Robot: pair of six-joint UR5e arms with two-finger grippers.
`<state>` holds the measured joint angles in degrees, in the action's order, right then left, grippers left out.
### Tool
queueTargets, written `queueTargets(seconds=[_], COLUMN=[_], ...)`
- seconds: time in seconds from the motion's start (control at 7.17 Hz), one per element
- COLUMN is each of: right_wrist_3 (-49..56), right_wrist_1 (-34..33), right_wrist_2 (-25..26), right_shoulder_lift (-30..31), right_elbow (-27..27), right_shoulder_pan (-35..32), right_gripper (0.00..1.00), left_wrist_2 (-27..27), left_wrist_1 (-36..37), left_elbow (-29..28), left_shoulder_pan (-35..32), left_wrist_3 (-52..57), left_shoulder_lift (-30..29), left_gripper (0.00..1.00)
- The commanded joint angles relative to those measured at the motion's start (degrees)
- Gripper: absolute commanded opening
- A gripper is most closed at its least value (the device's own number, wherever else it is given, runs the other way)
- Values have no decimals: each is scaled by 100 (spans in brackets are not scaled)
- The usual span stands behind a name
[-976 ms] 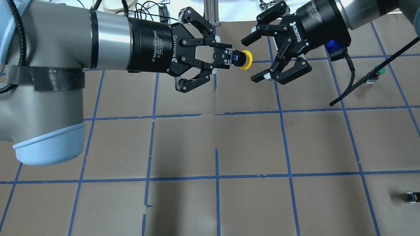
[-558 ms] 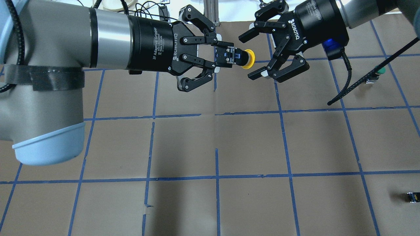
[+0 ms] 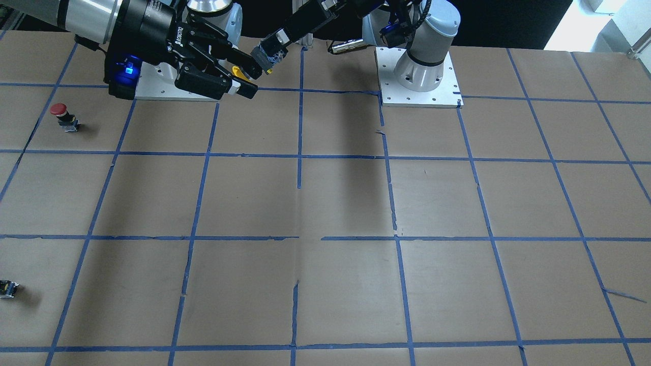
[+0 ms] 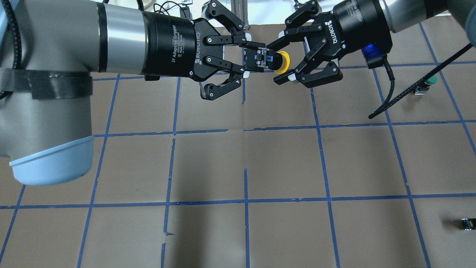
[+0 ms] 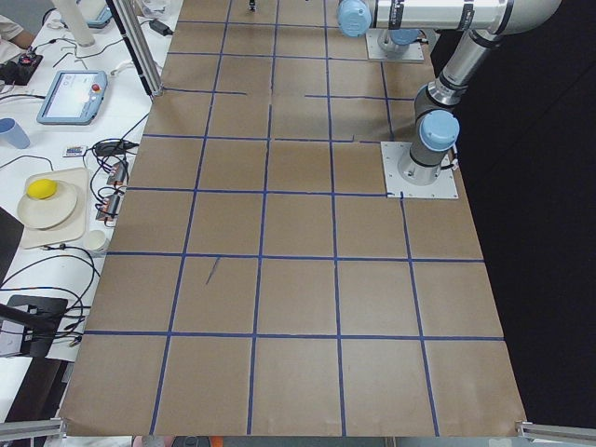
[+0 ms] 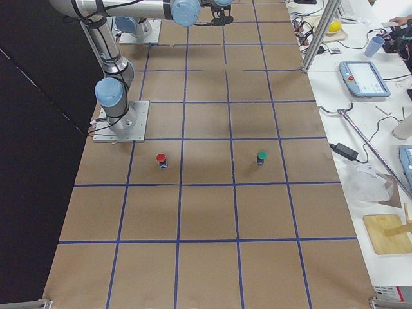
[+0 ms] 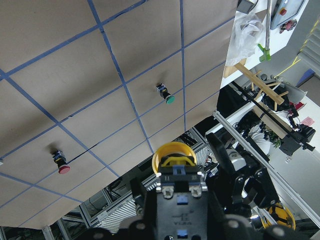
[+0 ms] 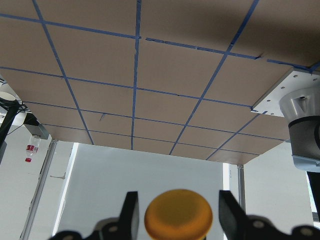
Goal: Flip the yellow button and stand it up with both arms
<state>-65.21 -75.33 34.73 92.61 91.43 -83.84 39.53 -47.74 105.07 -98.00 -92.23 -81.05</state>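
The yellow button (image 4: pixel 282 62) is held in the air, lying sideways, its cap pointing at the right arm. My left gripper (image 4: pixel 256 59) is shut on its black switch body (image 7: pixel 180 186). My right gripper (image 4: pixel 278 62) is open, and its two fingers (image 8: pixel 131 216) stand on either side of the yellow cap (image 8: pixel 178 217) with a gap on each side. In the front-facing view the cap (image 3: pixel 237 71) shows between the right gripper's fingers, with the left gripper (image 3: pixel 265 55) coming in from above.
A red button (image 3: pixel 60 111) and a green button (image 4: pixel 429 80) stand on the brown paper with blue tape lines. A tiny black block with a yellow spot (image 4: pixel 466 223) lies near the right edge. The right gripper's black cable (image 4: pixel 394 95) hangs over the table.
My right gripper has moved left toward the button, and its open fingers now straddle the yellow cap. My left gripper has stayed almost in place, still holding the button.
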Motion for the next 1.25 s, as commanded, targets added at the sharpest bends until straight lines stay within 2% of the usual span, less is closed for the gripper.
queueTargets(seconds=[0.0,0.14,0.28,0.42,0.84,0.98,1.12], right_wrist_3=[9,9,9,0,0,0,0], right_wrist_1=[1,1,1,10,10,10,10], right_wrist_2=[-37,-46,-72,-176,-169,-160,-160], right_shoulder_lift=[2,11,11,11,2,2,2], right_elbow=[15,6,6,6,-3,-3,-3], right_shoulder_pan=[25,25,25,25,34,34,34], right_gripper=[21,18,15,10,8,8,7], left_wrist_2=[2,2,-7,-7,-7,-24,-24], left_wrist_1=[-16,-16,-16,-16,-7,-16,-16], left_elbow=[-48,-48,-48,-48,-57,-57,-57], left_shoulder_pan=[0,-9,0,-9,-9,-9,-9], left_wrist_3=[-75,-75,-75,-75,-75,-75,-84], left_shoulder_lift=[-16,-25,-25,-34,-34,-34,-25], left_gripper=[2,3,12,9,9,15,25])
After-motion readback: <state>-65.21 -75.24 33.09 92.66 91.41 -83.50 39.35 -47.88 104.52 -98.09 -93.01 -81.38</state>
